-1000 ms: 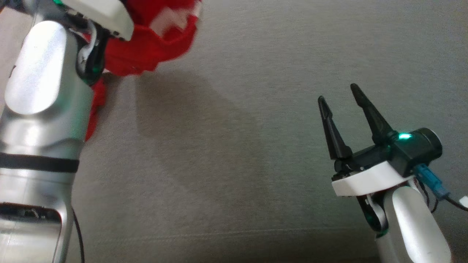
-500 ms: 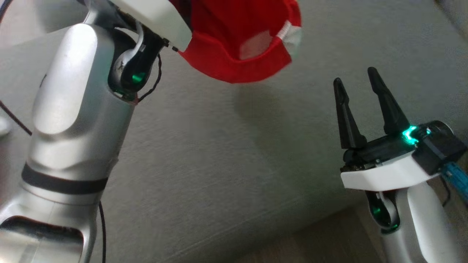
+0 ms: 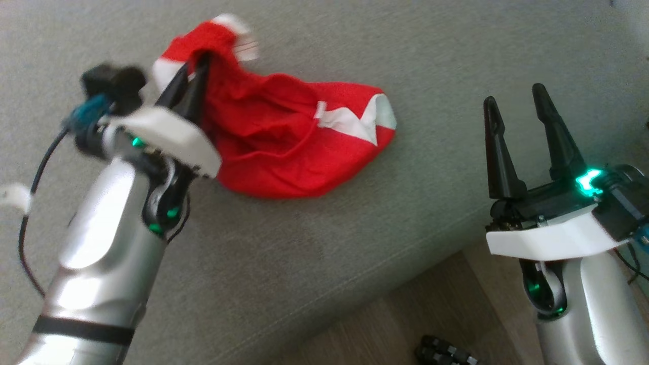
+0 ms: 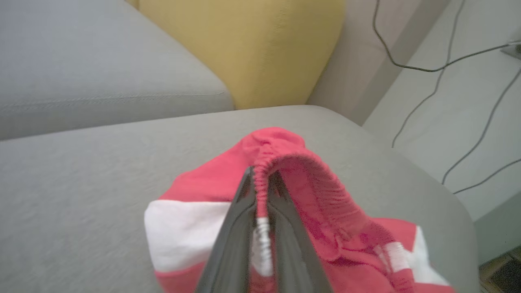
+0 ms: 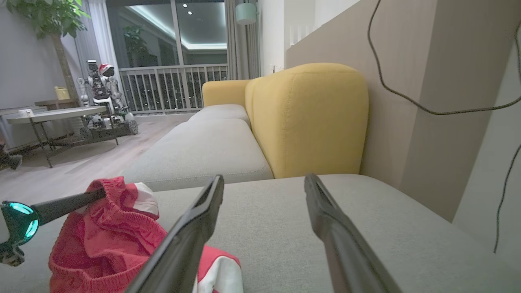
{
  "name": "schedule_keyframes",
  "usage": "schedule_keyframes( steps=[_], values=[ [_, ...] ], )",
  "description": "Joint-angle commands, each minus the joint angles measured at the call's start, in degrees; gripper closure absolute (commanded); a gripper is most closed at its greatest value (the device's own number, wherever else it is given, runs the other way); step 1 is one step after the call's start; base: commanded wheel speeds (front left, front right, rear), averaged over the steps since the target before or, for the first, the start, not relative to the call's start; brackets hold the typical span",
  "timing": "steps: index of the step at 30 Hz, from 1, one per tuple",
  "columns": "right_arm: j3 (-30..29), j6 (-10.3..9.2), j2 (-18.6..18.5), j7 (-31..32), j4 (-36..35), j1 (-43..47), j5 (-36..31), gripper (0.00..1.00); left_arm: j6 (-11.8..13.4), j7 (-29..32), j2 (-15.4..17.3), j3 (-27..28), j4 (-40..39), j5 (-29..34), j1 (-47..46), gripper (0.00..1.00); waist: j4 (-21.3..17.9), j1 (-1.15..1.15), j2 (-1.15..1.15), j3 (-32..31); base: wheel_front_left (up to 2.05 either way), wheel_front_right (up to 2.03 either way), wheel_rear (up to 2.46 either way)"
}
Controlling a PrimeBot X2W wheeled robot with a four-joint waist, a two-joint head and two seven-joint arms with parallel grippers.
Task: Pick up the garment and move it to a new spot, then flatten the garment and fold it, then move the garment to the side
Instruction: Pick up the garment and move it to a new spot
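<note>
A red garment (image 3: pixel 284 147) with white patches lies crumpled on the grey sofa seat (image 3: pixel 324 243). My left gripper (image 3: pixel 195 63) is shut on its elastic waistband, lifting that edge; the left wrist view shows the band (image 4: pixel 285 162) pinched between the two fingers. The rest of the cloth (image 5: pixel 106 240) rests on the cushion. My right gripper (image 3: pixel 514 99) stands open to the right, over the seat's front edge, apart from the garment, with nothing between its fingers (image 5: pixel 203 211).
A yellow sofa back cushion (image 5: pixel 305 118) rises behind the seat. The sofa edge drops to a wood floor (image 3: pixel 416 314), where a small dark object (image 3: pixel 443 350) lies. Cables (image 4: pixel 447 65) hang on the wall at right. Farther off stand a table (image 5: pixel 53 116) and another robot (image 5: pixel 101 93).
The camera has shifted. My left gripper has carried the garment down from the air onto the seat, where most of it now rests. The right gripper stays open.
</note>
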Motion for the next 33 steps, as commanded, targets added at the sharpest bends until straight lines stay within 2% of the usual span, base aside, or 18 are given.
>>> schedule_keyframes(
  steps=[1,2,7,12,16,21,28,33],
  values=[
    [0.8,-0.01,0.2,-0.4,-2.1,-1.0,0.0,0.0,0.1,-1.7,1.3,2.4,-1.5,-0.1,-1.7,0.18,1.5,0.0,0.0,1.1,0.0,0.0,0.0],
    [0.7,-0.01,0.2,-0.4,-2.0,-1.0,-0.2,0.0,0.0,-3.1,1.3,2.7,-0.6,-0.3,-0.9,0.0,2.0,0.0,0.0,1.2,0.0,0.0,0.0],
    [0.9,-0.01,0.2,-0.4,-1.2,-0.7,-1.4,0.0,-0.3,-8.2,0.7,3.0,0.4,-0.1,2.9,0.0,5.4,0.0,0.0,-0.3,0.0,0.0,0.0],
    [1.6,-0.01,0.2,-0.4,0.4,0.5,-2.5,0.0,3.7,-10.1,-1.0,5.3,-5.2,3.7,9.0,0.0,9.3,0.0,0.0,-4.0,0.0,0.0,0.0],
    [2.2,-0.01,0.2,-0.4,2.1,1.7,-3.6,0.0,6.8,-10.2,-4.3,8.8,-11.7,7.7,15.0,0.0,13.1,0.0,0.0,-6.8,0.0,0.0,0.0],
    [2.9,-0.01,0.2,-0.4,4.5,3.1,-4.6,0.0,9.7,-10.2,-7.3,11.0,-18.4,14.6,21.6,0.0,18.0,0.0,0.0,-9.8,0.0,0.0,0.0],
    [1.6,-0.01,0.2,-0.4,5.6,5.5,-6.3,0.0,11.8,-10.2,-9.0,13.3,-23.7,19.2,28.8,0.0,22.3,0.0,0.0,-12.7,0.0,0.0,0.0],
    [0.7,-0.01,0.2,-0.4,6.0,8.2,-7.5,0.0,12.5,-10.2,-9.4,14.0,-25.2,19.7,34.2,0.0,24.4,0.0,0.0,-14.5,0.0,0.0,0.0]
  ],
)
